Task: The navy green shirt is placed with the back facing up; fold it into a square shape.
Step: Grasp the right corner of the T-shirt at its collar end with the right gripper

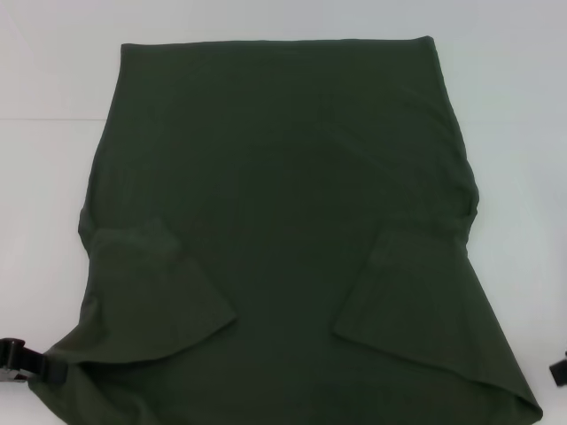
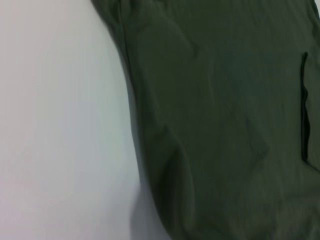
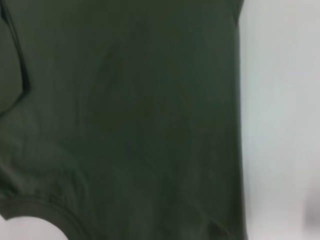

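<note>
Two sleeves already folded inward on the navy green shirt (image 1: 283,204), spread over the white bench (image 1: 44,177) | left tool (image 1: 22,361) at its near hem corner, right tool (image 1: 558,367) opposite, left shut on the cloth, right grip unreadable | soft, light, limp cloth; pinch hem corners.

The shirt (image 1: 283,212) is spread flat on the white table (image 1: 53,80), plain side up — both sleeves are folded inward. The left gripper (image 1: 27,363) is seen at its near-left edge; the right gripper (image 1: 558,367) barely shows at the frame's right edge.
</note>
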You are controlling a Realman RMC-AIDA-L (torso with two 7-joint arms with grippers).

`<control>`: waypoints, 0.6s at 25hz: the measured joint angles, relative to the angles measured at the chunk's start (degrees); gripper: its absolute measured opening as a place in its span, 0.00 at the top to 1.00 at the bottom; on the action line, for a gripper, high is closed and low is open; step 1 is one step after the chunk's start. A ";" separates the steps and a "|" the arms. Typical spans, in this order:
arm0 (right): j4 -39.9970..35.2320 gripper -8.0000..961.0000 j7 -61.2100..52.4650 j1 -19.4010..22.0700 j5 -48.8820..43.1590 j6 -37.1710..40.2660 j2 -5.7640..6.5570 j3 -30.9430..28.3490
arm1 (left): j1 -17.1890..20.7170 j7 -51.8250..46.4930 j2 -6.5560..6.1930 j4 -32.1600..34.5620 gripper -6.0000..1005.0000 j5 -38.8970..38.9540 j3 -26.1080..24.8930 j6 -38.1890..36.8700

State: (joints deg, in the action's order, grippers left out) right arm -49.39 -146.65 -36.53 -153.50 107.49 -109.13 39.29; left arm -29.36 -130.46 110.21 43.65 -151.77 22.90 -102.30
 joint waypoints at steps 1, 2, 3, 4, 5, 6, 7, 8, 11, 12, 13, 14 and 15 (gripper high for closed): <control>0.74 0.14 0.11 0.10 -0.03 -0.89 -0.03 0.58 | 0.00 0.01 0.00 0.00 0.98 0.00 -0.02 -0.01; 1.45 0.14 0.30 0.17 -0.06 -1.64 -0.10 1.04 | 0.00 0.01 0.00 0.01 0.98 0.00 -0.03 -0.01; 1.94 0.14 0.65 0.18 -0.07 -2.18 -0.28 1.24 | 0.00 0.02 0.00 0.03 0.98 0.00 -0.03 -0.02; 2.28 0.14 1.13 0.20 -0.10 -2.60 -0.58 1.31 | 0.00 0.02 0.00 0.05 0.98 0.00 -0.04 0.00; 2.54 0.14 1.70 0.22 -0.12 -2.98 -0.96 1.33 | 0.00 0.02 0.00 0.05 0.98 0.01 -0.05 0.05; 2.59 0.14 2.04 0.23 -0.12 -3.20 -1.34 1.35 | -0.01 0.03 0.02 0.06 0.98 0.02 -0.07 0.16; 2.60 0.14 2.36 0.26 -0.13 -3.50 -1.78 1.37 | 0.00 0.03 0.07 0.06 0.98 0.04 -0.09 0.28; 2.61 0.14 2.67 0.28 -0.14 -3.95 -2.31 1.40 | 0.00 0.03 0.14 0.06 0.98 0.06 -0.11 0.36; 2.63 0.14 2.99 0.29 -0.19 -5.16 -3.53 1.94 | 0.00 0.03 0.31 0.06 0.98 0.13 -0.13 0.44; 2.63 0.14 3.04 0.31 -0.34 -5.61 -3.86 2.36 | 0.00 0.03 0.34 0.06 0.98 0.14 -0.14 0.44; 2.64 0.14 3.09 0.33 -0.57 -6.01 -4.13 2.77 | 0.00 0.02 0.35 0.06 0.98 0.15 -0.13 0.43; 2.63 0.14 3.13 0.35 -0.91 -6.33 -4.35 3.06 | 0.02 0.03 0.38 0.06 0.98 0.15 -0.14 0.43; 2.63 0.14 3.15 0.36 -1.16 -6.56 -4.49 3.23 | 0.04 0.03 0.39 0.05 0.98 0.16 -0.14 0.44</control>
State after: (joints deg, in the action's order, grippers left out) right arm -46.76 -143.50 -36.17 -154.66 100.93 -113.62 42.52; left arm -29.32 -130.43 110.60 43.71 -151.61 22.76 -101.86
